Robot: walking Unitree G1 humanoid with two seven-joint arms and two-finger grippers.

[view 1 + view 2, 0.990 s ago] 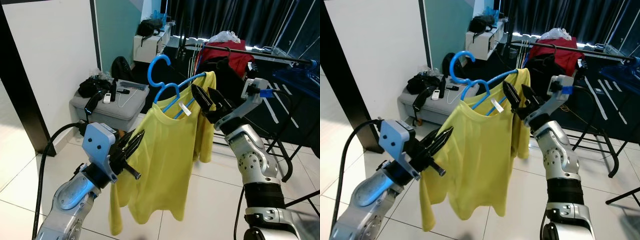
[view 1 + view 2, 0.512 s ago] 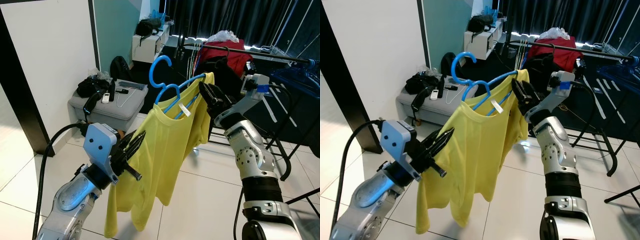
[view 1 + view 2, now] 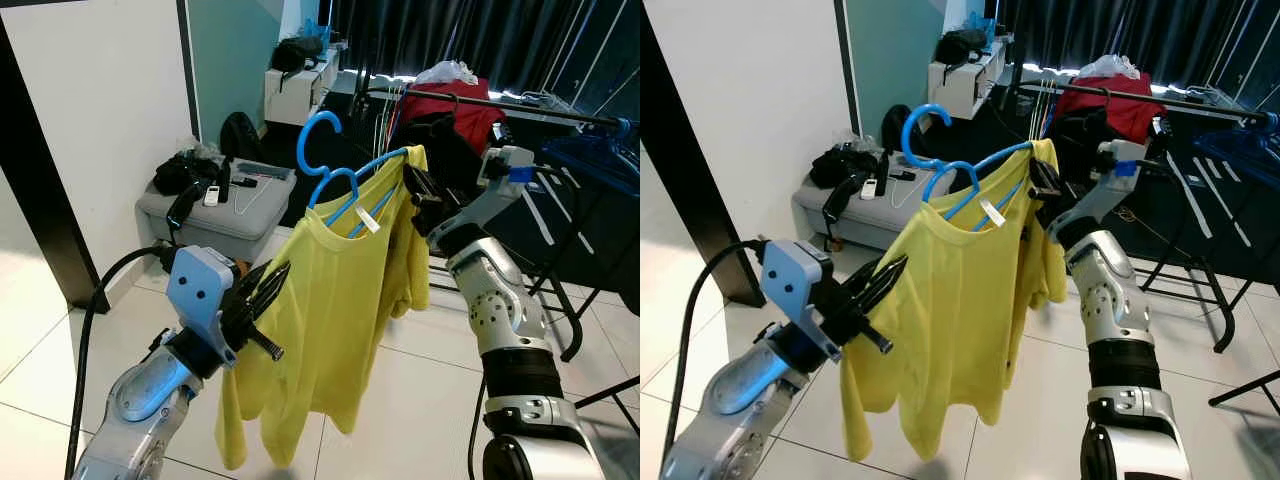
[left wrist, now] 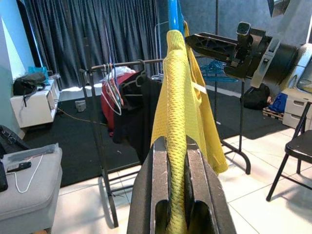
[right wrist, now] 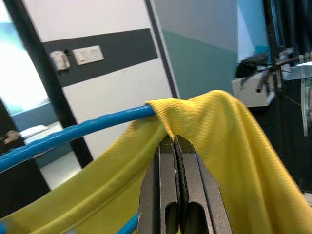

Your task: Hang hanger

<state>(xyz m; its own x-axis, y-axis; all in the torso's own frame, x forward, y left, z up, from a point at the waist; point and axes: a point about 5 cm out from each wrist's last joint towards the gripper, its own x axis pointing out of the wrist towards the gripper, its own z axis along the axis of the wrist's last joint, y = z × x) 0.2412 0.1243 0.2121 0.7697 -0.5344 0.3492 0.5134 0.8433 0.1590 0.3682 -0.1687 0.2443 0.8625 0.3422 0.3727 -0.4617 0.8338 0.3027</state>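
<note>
A: Blue hanger up in the air, yellow T-shirt draped on it, hook curling up free, caught on nothing yet.

B: Held at both shoulders. Right gripper at the far shoulder, fingers pressed together on the yellow cloth right where it wraps the blue arm of the hanger.

A: And the left gripper at the near shoulder, fingers parted only by the thickness of the shirt, a ridge of yellow fabric pinched between them.

B: So, spread between the two arms, out over the tiled floor, well short of anything to hang on.

A: Looks like the carry step, then. Lifted and stretched, not yet delivered.

B: Target, at a guess: the clothes rack behind the right arm, dark rail across the top, red and black garments already bunched on it.

A: Off to the left side, a grey box against the wall with a remote and cables on top. Nothing to do with this.

B: Next move, most likely: closing on the rack, raising the hook above the rail, then lowering it over a bare stretch.

A: Tricky part, judging from here: keeping both pinches on while turning the hook square to the rail. Cloth-only grip on the left, so some risk of the shirt sliding off the hanger.
</note>
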